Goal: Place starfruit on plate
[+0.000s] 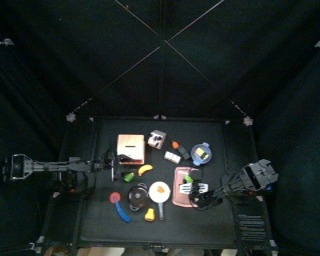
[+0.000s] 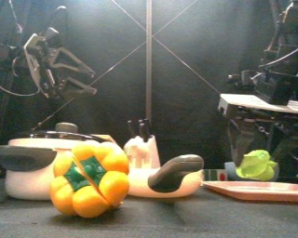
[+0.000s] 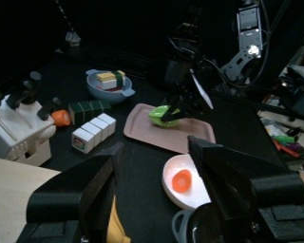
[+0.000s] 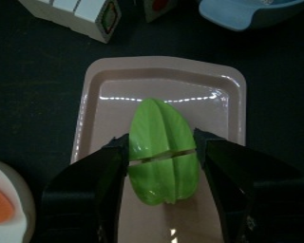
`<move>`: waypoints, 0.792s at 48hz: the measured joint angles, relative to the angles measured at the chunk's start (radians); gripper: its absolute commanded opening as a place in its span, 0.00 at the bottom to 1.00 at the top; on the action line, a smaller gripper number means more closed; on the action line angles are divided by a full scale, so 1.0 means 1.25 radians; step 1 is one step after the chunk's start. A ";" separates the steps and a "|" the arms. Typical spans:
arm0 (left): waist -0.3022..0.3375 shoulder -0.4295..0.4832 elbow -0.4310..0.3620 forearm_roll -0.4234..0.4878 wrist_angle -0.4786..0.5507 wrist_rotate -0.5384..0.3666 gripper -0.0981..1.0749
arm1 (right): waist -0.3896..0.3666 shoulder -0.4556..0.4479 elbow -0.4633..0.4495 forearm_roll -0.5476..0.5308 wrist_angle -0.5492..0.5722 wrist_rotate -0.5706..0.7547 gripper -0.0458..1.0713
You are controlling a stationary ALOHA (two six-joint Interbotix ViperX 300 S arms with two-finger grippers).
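Black curtains closed the small black table (image 1: 103,225) on all sides; the salmon-pink plate (image 4: 104,85) filled the middle of the right wrist frame; the right gripper (image 4: 165,180) stood above it, jaws clenched on the green starfruit (image 4: 162,157), which lay low over the plate's centre; the left gripper (image 3: 152,195) hung released at the left. To finish well, the jaws should open gently, then lift straight up.

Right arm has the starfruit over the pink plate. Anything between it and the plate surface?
Nothing visible. The starfruit sits between the right gripper fingers directly over the bare salmon-pink plate; the other toys lie outside its rim.
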 measured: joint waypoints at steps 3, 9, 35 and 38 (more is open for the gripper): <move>0.000 0.000 0.000 -0.001 0.000 0.000 0.86 | -0.001 0.002 -0.001 0.000 0.001 0.001 0.76; 0.000 0.000 0.000 -0.006 0.001 0.000 0.86 | -0.001 0.009 -0.001 -0.001 0.001 0.001 0.77; 0.000 0.000 0.000 -0.010 0.000 -0.001 0.86 | -0.002 0.033 -0.004 -0.013 -0.012 0.018 0.80; 0.000 0.000 0.000 -0.010 0.000 -0.001 0.86 | -0.004 0.033 -0.004 -0.015 -0.012 0.020 0.82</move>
